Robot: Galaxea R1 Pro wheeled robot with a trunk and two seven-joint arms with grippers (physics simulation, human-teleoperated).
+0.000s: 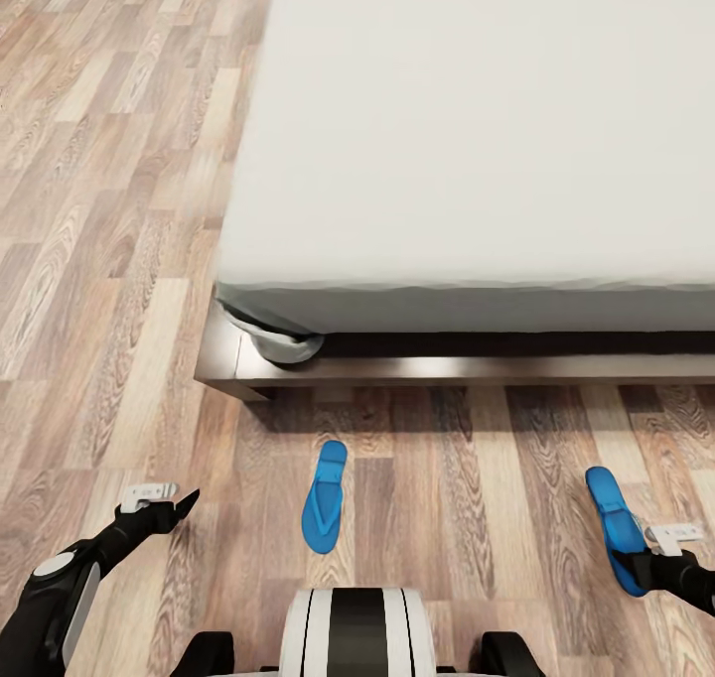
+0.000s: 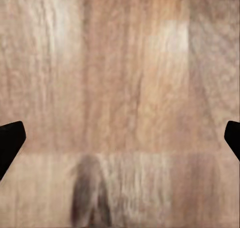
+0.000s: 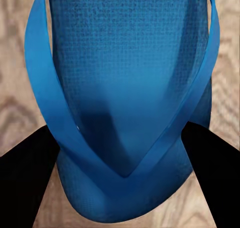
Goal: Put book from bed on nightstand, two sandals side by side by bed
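A: Field check. Where's your right tool [image 1: 636,556]?

B: Low over the floor [image 1: 119,210], down on the right sandal [image 1: 614,526]. In the right wrist view your two dark fingers [image 3: 30,178] sit on either side of that sandal [image 3: 125,102], near the point where the straps meet. Whether they're pressing it or just bracketing it, I cannot tell.

A: And the left?

B: Your left tool [image 1: 171,503] hangs above bare planks, jaws spread wide. The left wrist view has floorboards [image 2: 120,87] between the fingertips [image 2: 10,138], nothing held.

A: Second sandal?

B: The left sandal [image 1: 325,496] lies flat on the floor in front of your base, heel toward the bed [image 1: 477,141], well apart from the right one. Both are near the bed frame's long edge.

A: Reason for going right-side first?

B: My read: the left sandal already sits close to the bed, so you'd bring the outlying one over to pair them. Keep the straps centred between the fingers; a thin sole may slip or twist.

A: The book?

B: Nothing on the mattress here.
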